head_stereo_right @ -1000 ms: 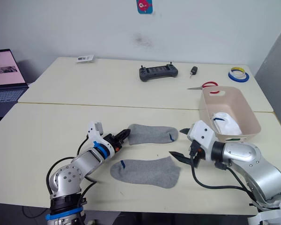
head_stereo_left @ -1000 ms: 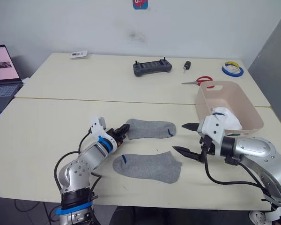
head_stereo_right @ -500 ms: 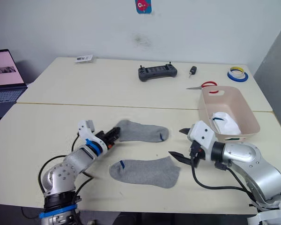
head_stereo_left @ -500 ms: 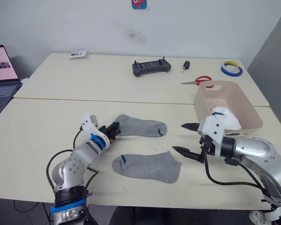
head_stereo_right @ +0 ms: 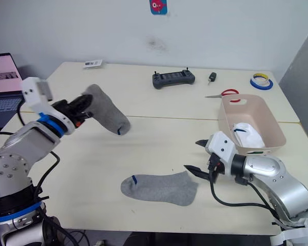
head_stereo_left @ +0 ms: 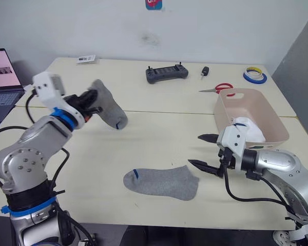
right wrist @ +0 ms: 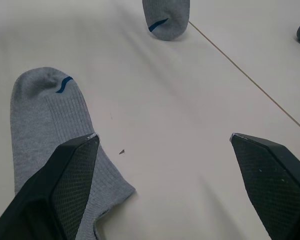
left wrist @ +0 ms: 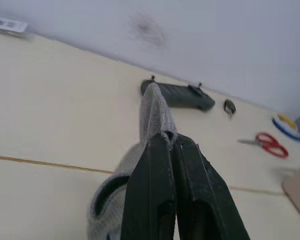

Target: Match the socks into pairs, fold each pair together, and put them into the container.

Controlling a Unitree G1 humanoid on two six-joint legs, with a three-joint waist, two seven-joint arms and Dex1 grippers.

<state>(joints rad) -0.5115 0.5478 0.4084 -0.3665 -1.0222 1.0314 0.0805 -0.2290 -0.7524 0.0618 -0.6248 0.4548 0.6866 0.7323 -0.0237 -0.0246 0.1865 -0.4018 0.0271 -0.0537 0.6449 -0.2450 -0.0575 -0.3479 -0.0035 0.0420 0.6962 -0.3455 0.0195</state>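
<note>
cream table [head_stereo_left: 159, 110]: two grey socks, one [head_stereo_left: 161, 181] flat, one [head_stereo_left: 109, 107] in left fingers [head_stereo_left: 90, 99]; right fingers [head_stereo_left: 207, 151] spread, empty

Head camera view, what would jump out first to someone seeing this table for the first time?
The left gripper holds a grey sock dangling in the air over the table's left side. A second grey sock lies flat near the front edge, beside the open right gripper. A pink tub at the right holds white socks.

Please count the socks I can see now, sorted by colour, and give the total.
Grey socks: 2, one held in the left pincer, the held sock, and one flat on the table.
White socks: 1 bundle in the container, the white bundle; number inside unclear.
Total: 3 visible items.
</note>
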